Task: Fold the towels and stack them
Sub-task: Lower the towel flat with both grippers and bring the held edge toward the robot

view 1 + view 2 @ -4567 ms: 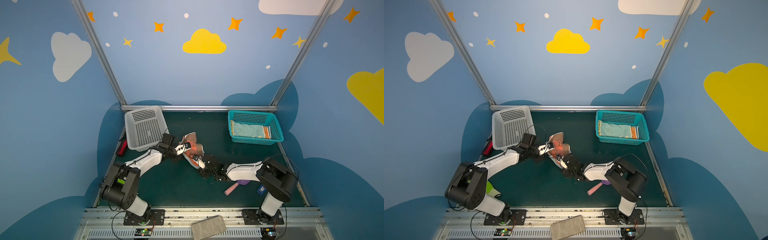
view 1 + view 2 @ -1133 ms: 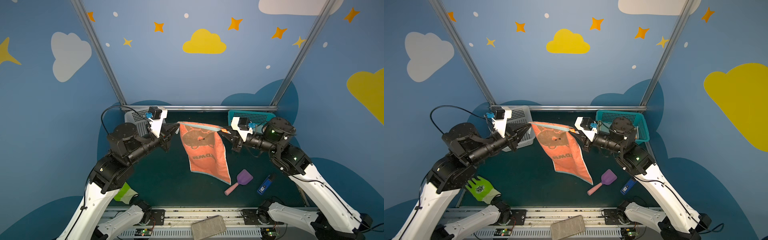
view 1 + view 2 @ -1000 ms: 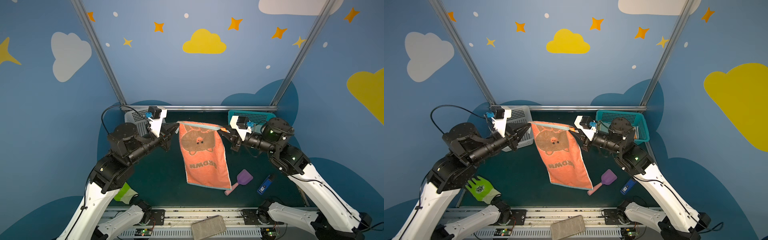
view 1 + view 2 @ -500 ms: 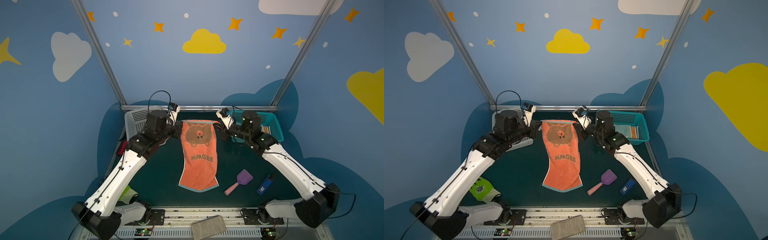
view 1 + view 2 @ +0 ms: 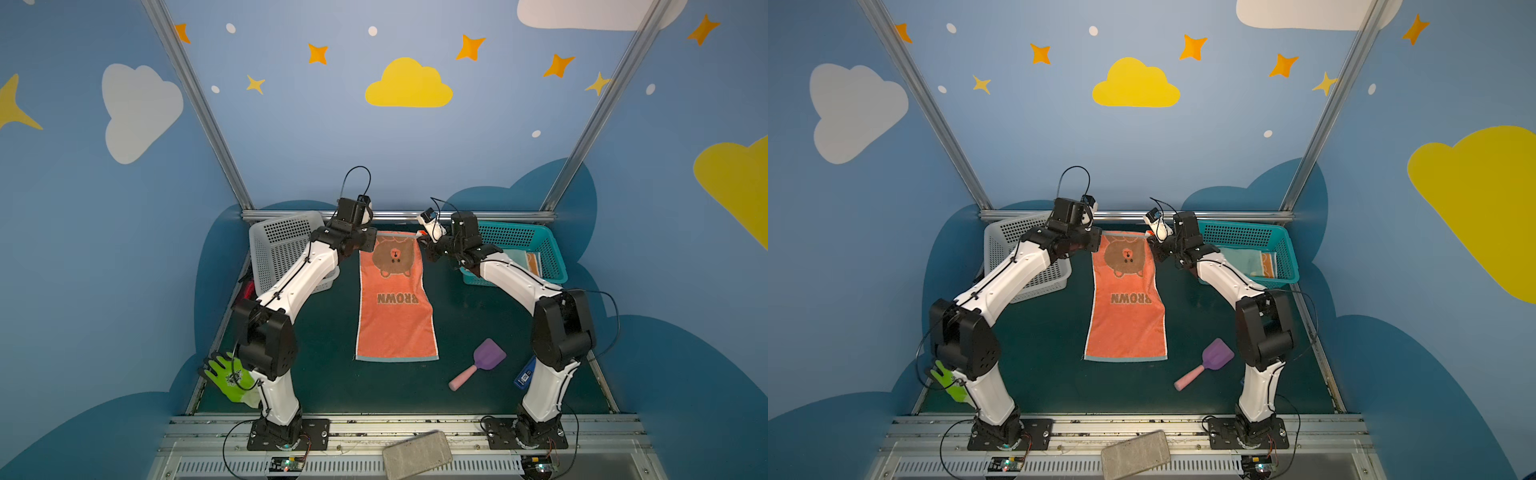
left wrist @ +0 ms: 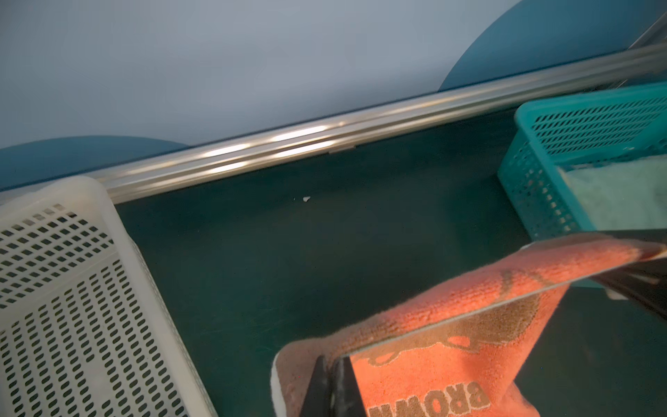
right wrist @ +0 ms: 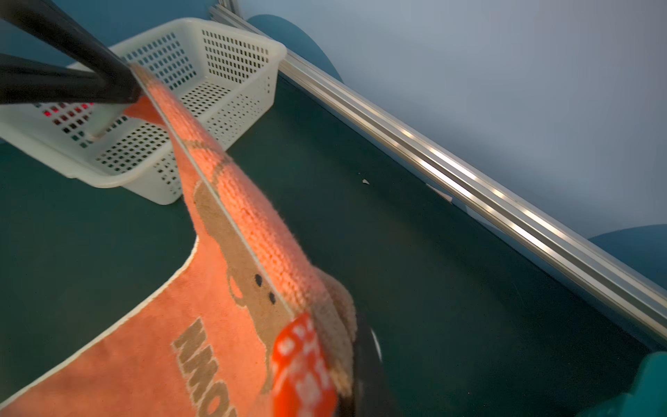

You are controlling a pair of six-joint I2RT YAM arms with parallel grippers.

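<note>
While the left gripper [image 5: 371, 246] and the right gripper [image 5: 424, 248] each pinch a top corner of the orange towel [image 5: 395, 307], its edge spans between them and the rest lies flat below them on the green mat [image 5: 332, 386].

The left arm [image 5: 299, 282] and the right arm [image 5: 513, 279] are white tubes with big black round joints. Thin black cables [image 5: 356, 178] loop off them. Each stands on a black plate [image 5: 286, 434] with small screws. The left pincer [image 6: 330, 368] and right pincer [image 5: 427, 248] are black
</note>
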